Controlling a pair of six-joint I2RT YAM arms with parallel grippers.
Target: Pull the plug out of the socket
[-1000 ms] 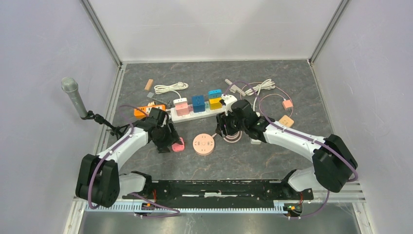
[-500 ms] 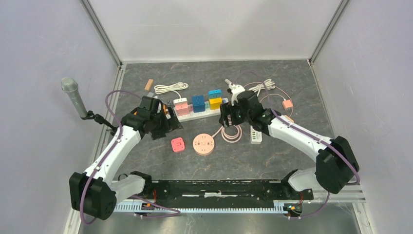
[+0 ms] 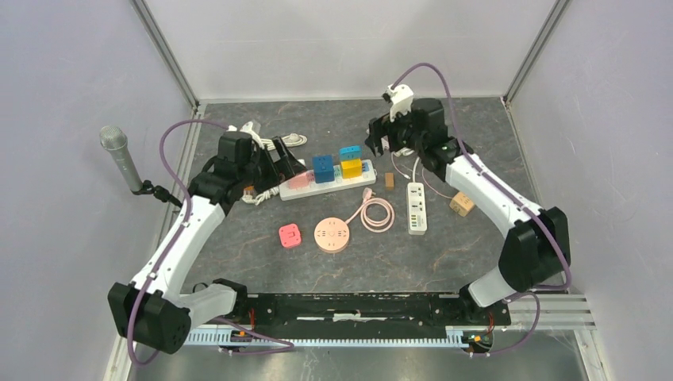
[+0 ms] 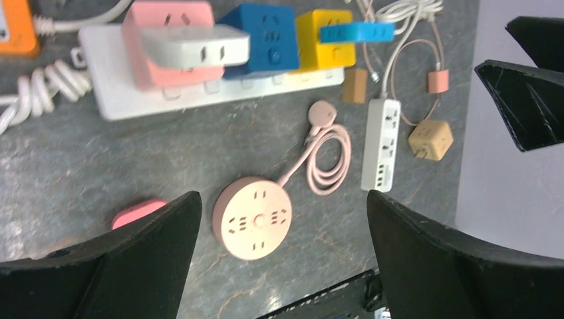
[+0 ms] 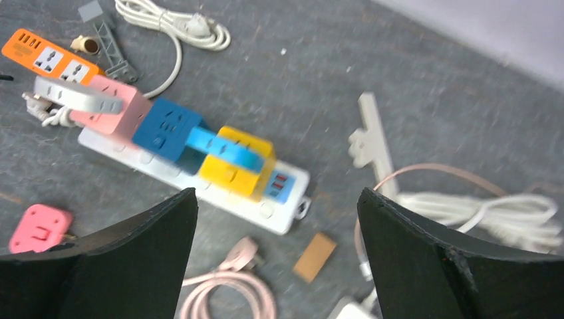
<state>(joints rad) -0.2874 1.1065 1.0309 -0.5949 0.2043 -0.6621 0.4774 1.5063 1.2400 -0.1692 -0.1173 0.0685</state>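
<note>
Hard to read from above: left end of the white power strip [image 3: 329, 184] partly covered by the left pincer [image 4: 281, 196]. Orange strip [image 5: 50, 58] cut off at the corner of the left wrist view. Pink cable coil [image 3: 378, 214] clipped by the bottom edge of the right wrist view.

Left pincer and right pincer [image 5: 276, 193] both released, nothing between the fingers.

Pink plug [image 3: 367, 193] flat on the worktop [image 3: 444, 262], just near of the power strip's right end, apart from it.

Counted on that strip: three cubes, namely pink cube [image 4: 169, 13], blue cube [image 3: 323, 167], yellow cube [image 3: 351, 168]. Elsewhere: one round pink socket [image 3: 332, 235], one small white strip [image 3: 417, 208].
</note>
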